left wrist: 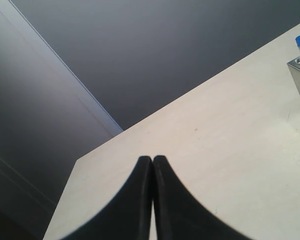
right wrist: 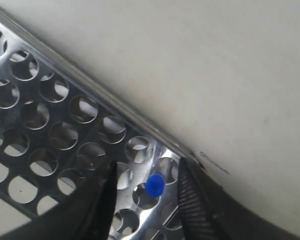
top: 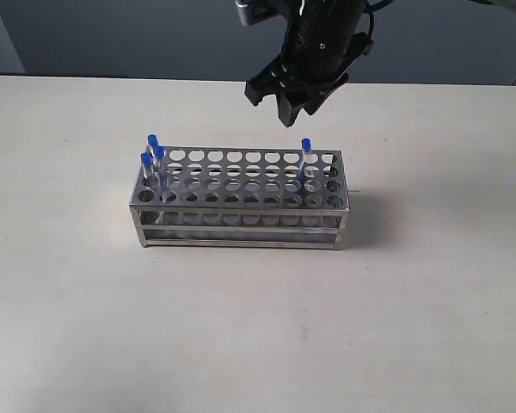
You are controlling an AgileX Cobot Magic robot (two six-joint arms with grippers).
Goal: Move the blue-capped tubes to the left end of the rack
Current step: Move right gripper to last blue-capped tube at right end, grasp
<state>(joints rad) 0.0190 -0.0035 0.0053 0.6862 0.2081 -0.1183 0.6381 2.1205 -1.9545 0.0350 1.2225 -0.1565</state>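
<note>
Tube point(top: 306, 155) at rack's point(top: 241, 225) right end stands upright, cap up.

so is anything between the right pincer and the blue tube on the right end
nothing visible. the right pincer hangs open above the blue-capped tube at the rack's right end, and the wrist view frames its cap between the fingers

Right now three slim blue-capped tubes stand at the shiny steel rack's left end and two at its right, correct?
No: the exterior view shows only one blue-capped tube at the shiny steel rack's right end, three others at its left.
</note>
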